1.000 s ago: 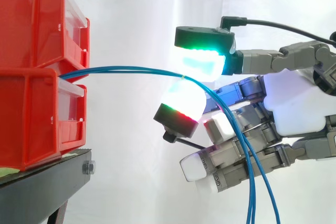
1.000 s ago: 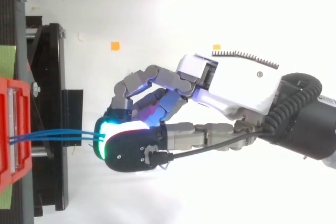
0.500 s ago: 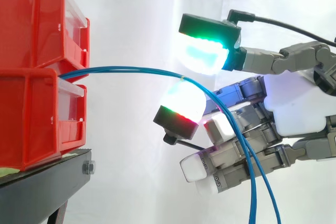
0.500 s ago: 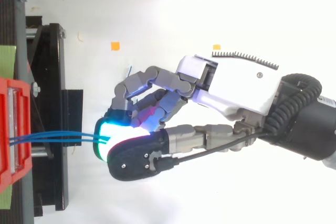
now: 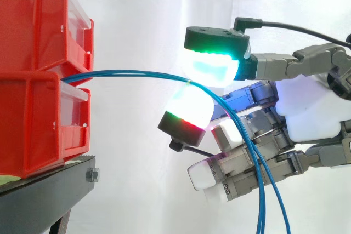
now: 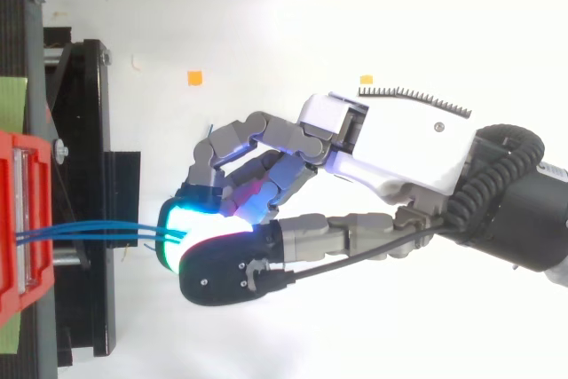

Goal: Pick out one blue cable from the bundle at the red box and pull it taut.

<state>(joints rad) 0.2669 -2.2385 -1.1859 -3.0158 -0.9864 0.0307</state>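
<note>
This looks like a robotics lab test rig: two red bins (image 5: 33, 113) are stacked on a black metal stand (image 5: 49, 190), with a plain white curtain (image 5: 142, 15) hung behind the bins. A robot hand (image 5: 307, 108) faces the bins, and small orange marks (image 6: 194, 77) out from them may be tape.

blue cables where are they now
Side view: the blue cables leave between the stacked red bins at left, arc right into the grip of the hand, then hang down.

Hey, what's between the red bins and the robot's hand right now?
In the side view, the blue cables arch across that gap from the red bins to the hand, with just white curtain behind.
</note>
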